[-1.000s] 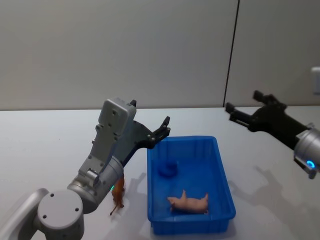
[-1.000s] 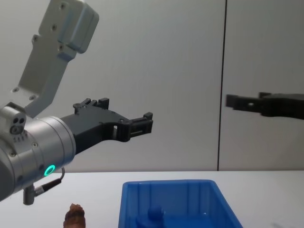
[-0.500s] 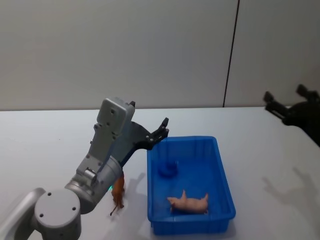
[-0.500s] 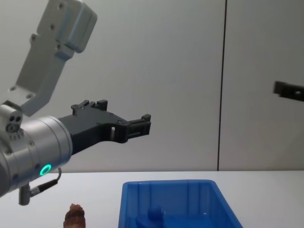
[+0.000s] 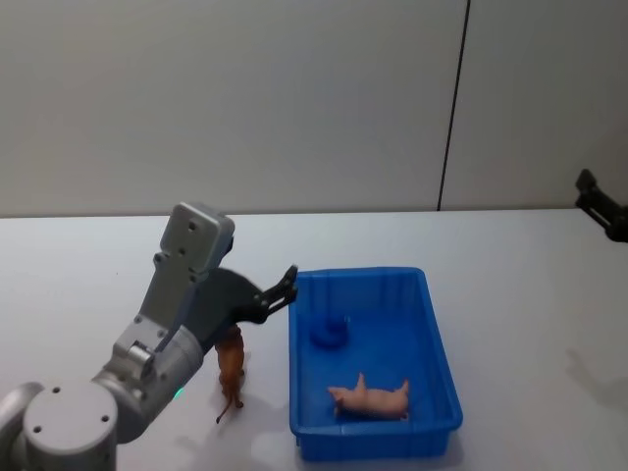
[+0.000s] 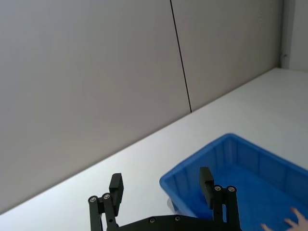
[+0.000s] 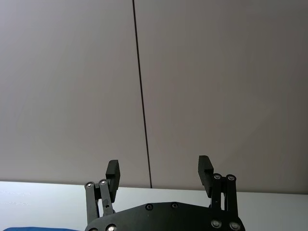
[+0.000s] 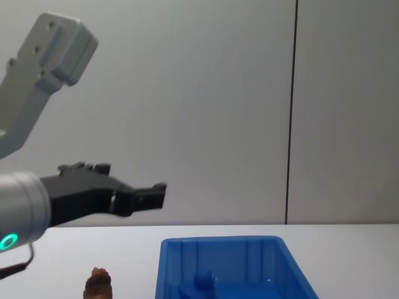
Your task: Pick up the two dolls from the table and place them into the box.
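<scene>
A: Left gripper (image 6: 161,180), jaws?
B: Spread wide, nothing held between them. Bare gap is seen in the left wrist view, with the table and one corner of the box beyond it.

A: Where is it placed?
B: In the head view it is held in the air by the far left corner of the box (image 5: 442,343). In the chest view it is seen raised well above the table (image 5: 98,265), left of the box.

A: Right gripper (image 7: 159,168)?
B: Jaws also spread apart, empty. It is seen at the far right edge of the head view, raised, well apart from the box. It is pointed at the grey wall (image 7: 216,72).

A: Dolls?
B: The pink doll (image 5: 371,399) is found inside the box, lying on its side on the floor near the front wall. The reddish-brown doll (image 5: 232,368) is on the table, just beside the box's left wall, outside it. It is partly covered by the left arm (image 5: 177,314) in the head view, below and nearer than the open jaws, and is not touched by them.

A: Anything else in the box?
B: A small dark blue round thing (image 5: 331,332) is seen on the floor toward the back left, apart from the pink doll. What it is cannot be told.
</scene>
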